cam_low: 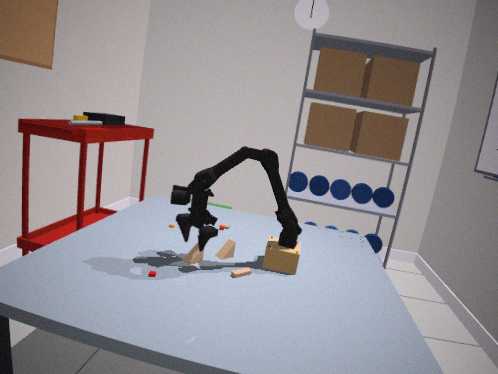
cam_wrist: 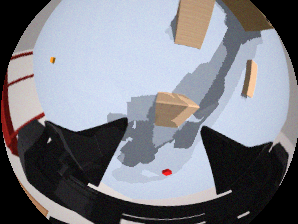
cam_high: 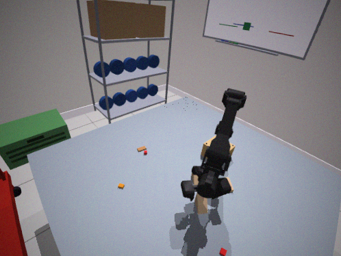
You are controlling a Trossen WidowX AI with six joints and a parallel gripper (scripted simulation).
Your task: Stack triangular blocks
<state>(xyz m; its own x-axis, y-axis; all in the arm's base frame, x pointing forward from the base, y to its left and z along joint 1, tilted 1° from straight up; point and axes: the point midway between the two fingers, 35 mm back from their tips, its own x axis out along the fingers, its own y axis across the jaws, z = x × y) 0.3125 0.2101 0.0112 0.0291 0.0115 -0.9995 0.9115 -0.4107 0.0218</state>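
Observation:
One tan triangular block stands on the table below my gripper. The gripper is open and empty, pointing down, with its fingertips just above this block's height. In the wrist view the block shows between and slightly beyond the fingertips. The other triangular block stands apart, nearer the arm's base, mostly hidden by the arm in the top view. The two blocks do not touch.
A light wooden bar lies beside the arm's wooden base. A red cube lies beyond the blocks. An orange piece, a small red cube and a brown bar lie off to one side.

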